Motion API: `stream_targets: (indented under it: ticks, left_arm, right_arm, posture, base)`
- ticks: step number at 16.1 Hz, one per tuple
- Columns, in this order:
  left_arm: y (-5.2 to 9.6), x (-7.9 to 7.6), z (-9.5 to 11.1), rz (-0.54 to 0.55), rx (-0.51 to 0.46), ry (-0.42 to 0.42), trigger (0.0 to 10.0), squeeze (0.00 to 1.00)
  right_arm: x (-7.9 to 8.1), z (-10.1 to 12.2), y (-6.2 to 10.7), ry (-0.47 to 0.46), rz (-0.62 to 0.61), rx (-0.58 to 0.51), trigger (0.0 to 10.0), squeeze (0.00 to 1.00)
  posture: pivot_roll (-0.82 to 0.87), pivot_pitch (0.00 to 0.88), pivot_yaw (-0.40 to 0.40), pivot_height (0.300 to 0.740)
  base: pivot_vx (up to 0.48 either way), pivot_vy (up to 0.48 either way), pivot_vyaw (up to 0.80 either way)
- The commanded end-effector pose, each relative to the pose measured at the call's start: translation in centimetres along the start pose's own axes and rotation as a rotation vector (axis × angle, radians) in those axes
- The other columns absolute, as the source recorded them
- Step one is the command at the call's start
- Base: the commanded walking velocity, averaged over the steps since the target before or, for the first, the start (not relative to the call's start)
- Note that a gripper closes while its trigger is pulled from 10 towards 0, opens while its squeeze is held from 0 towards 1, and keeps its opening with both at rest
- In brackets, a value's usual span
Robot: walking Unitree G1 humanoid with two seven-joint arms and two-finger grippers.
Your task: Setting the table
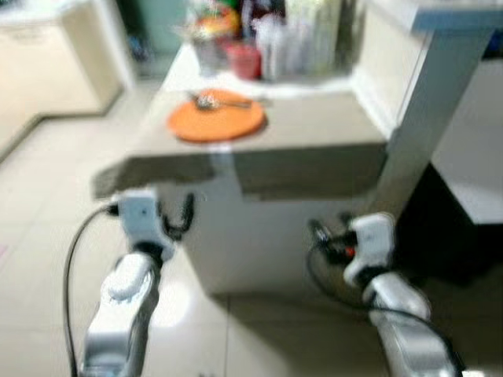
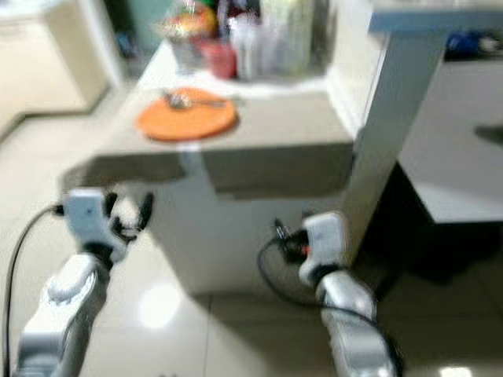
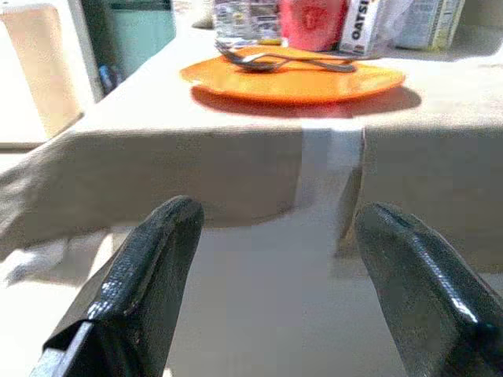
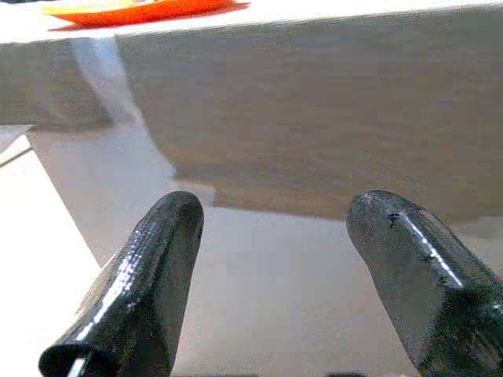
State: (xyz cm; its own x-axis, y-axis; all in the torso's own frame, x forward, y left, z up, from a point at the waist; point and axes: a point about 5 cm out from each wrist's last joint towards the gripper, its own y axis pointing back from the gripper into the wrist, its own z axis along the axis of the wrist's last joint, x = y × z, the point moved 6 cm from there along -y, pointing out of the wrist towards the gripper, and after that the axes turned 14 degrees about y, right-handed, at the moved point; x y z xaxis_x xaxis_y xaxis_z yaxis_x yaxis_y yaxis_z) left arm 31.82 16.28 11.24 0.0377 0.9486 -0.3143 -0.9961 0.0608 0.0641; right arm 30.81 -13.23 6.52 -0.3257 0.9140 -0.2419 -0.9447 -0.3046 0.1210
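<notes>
Your robot stands before the table (image 1: 314,149), its beige cloth hanging over the near edge, with both arms held low in front of that edge and neither touching it. Table setting looks barely begun: an orange plate (image 1: 215,119) lies on the cloth toward the far left side, with a spoon (image 1: 211,100) resting on its far part, and that is the only place laid as far as you can judge. Behind it a red cup (image 1: 244,60) and a cluster of packets and cartons crowd the far end (blur hides what they are), likely waiting to be sorted or set out.

The left gripper (image 3: 271,290) hangs in front of the table edge, fingers spread wide and empty; the right gripper (image 4: 275,290) is likewise parted with nothing between its fingers.

The left wrist view gives you what the head cameras smear: a second utensil crossing the plate, and a carton (image 3: 360,25) lettered beside the cup. The right wrist view offers you the cloth's hanging hem and a sliver of plate rim.
</notes>
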Motion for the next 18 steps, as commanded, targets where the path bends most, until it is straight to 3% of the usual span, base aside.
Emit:
stream_targets:
  ticks: [1,6,13,18]
  left_arm:
    - [-0.3,-1.2,0.4,-0.04,-0.012,-0.01,10.0,0.0]
    - [-0.3,-1.8,0.3,-0.063,-0.011,-0.012,10.0,0.0]
    - [-0.9,-2.0,3.4,-0.062,-0.088,-0.029,10.0,0.0]
    - [-1.1,-1.7,2.9,-0.048,-0.07,-0.023,10.0,0.0]
  right_arm:
    - [-1.2,0.1,0.2,0.03,-0.031,-0.002,10.0,0.0]
    - [-1.2,0.1,0.3,0.031,-0.034,-0.002,10.0,0.0]
    - [-1.0,0.9,0.3,0.04,-0.032,-0.027,10.0,0.0]
    - [-1.2,0.4,0.5,0.043,-0.031,-0.014,10.0,0.0]
  posture:
    - [-0.17,0.0,0.101,0.74]
    - [-0.17,0.0,0.102,0.74]
    - [-0.17,0.0,0.106,0.74]
    - [-0.18,0.0,0.102,0.74]
  base:
    - [0.48,0.0,0.0]
    - [0.48,0.0,0.0]
    - [0.0,0.0,0.0]
    - [0.0,0.0,0.0]
